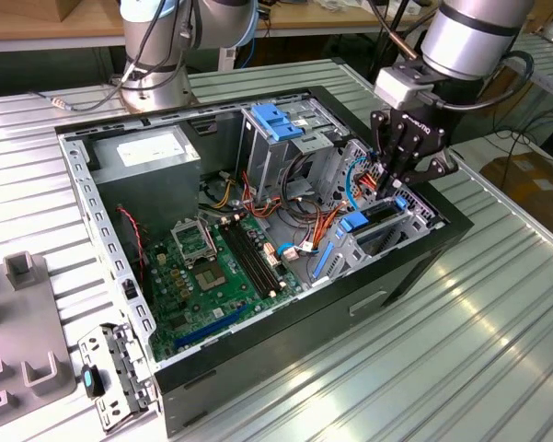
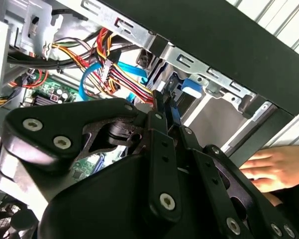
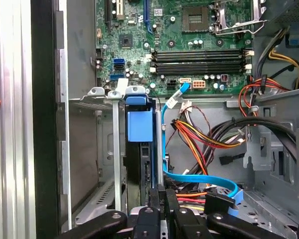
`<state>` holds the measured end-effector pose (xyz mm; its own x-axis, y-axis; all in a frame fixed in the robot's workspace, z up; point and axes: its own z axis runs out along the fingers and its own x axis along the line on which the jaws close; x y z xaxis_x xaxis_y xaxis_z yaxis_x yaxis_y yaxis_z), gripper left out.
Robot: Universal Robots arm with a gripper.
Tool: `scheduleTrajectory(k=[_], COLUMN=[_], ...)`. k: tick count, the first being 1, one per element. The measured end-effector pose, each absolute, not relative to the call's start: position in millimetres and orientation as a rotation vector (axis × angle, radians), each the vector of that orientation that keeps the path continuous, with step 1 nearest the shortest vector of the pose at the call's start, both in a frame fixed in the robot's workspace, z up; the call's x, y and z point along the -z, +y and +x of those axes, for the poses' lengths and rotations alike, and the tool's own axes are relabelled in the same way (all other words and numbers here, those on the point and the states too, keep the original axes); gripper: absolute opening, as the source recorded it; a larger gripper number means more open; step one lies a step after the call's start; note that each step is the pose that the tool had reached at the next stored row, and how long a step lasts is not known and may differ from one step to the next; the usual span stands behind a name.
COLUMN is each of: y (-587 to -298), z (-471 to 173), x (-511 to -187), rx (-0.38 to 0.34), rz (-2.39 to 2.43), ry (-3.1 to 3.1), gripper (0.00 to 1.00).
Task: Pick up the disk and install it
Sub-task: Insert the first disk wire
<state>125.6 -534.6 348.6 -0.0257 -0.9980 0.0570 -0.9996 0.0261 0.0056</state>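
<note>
**Disk held edge-on in the drive bay**

We see the black multi-link tool (image 1: pixel 397 189) reaching into the open black computer case (image 1: pixel 386 276), which lies on the ribbed metal counter (image 1: pixel 478 350) near its far edge in the exterior view. Its fingers are clenched on the flat dark disk with bright blue plastic side rails (image 3: pixel 145 164), which stands edge-on inside the grey metal drive bay (image 3: pixel 97 149), against the case wall. In the first wrist view the green motherboard (image 3: pixel 159 45) lies beyond the bay, and a thin blue cable (image 3: pixel 199 180) curves beside the disk. A person's hand (image 2: pixel 268 169) rests on the counter just outside the case.
</note>
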Motion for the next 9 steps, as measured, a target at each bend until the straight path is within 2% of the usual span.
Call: scheduleTrajectory(k=[9], y=[-540.8], z=[120.1], x=[-347.4], rx=[-0.061], rz=[2.177], ry=[-2.207], gripper=[0.17])
